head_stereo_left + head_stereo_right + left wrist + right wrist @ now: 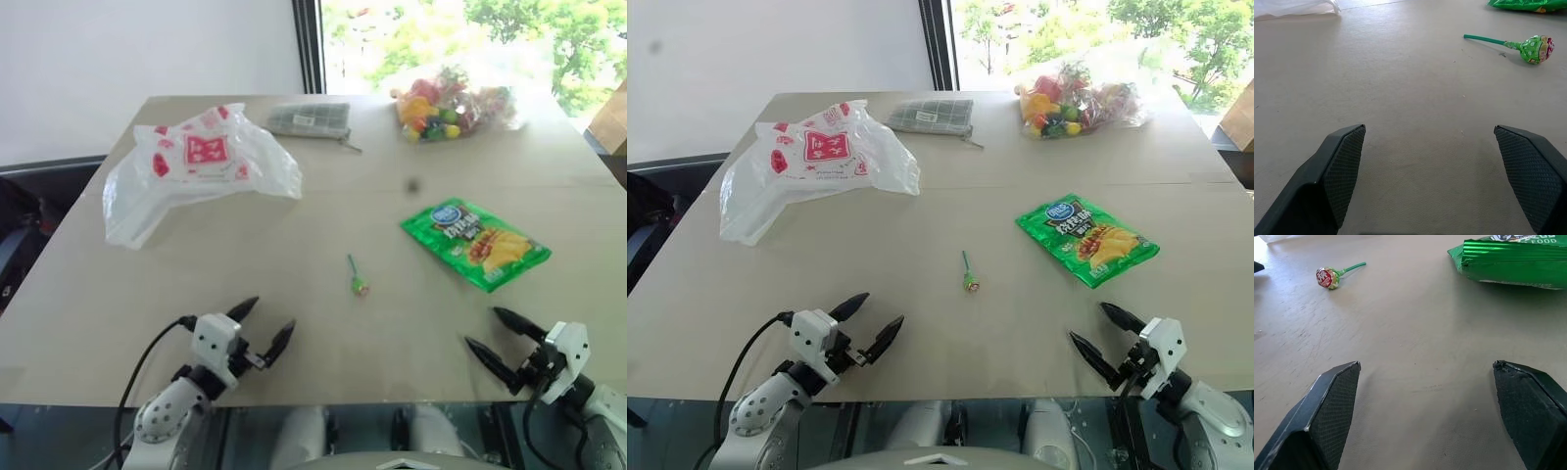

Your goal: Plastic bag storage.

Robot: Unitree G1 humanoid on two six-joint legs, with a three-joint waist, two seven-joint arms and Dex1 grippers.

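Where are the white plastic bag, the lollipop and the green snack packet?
plastic bag [206,152], left eye view, on its red square logo.
lollipop [1535,49], left wrist view, on its wrapped green head.
green snack packet [474,242], left eye view, on the middle of its printed front.

A green snack packet [475,244] and a green lollipop [357,282] lay on the worktop [294,323]; farther back sat candies [453,106] and perhaps a checked pouch [310,119].

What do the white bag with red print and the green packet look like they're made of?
The plastic bag looks like thin translucent plastic film: it is crinkled, slumped, and the table tone shows faintly through it. The green snack packet looks like glossy printed foil or plastic laminate, judging by its shiny creases; which of the two is unclear.
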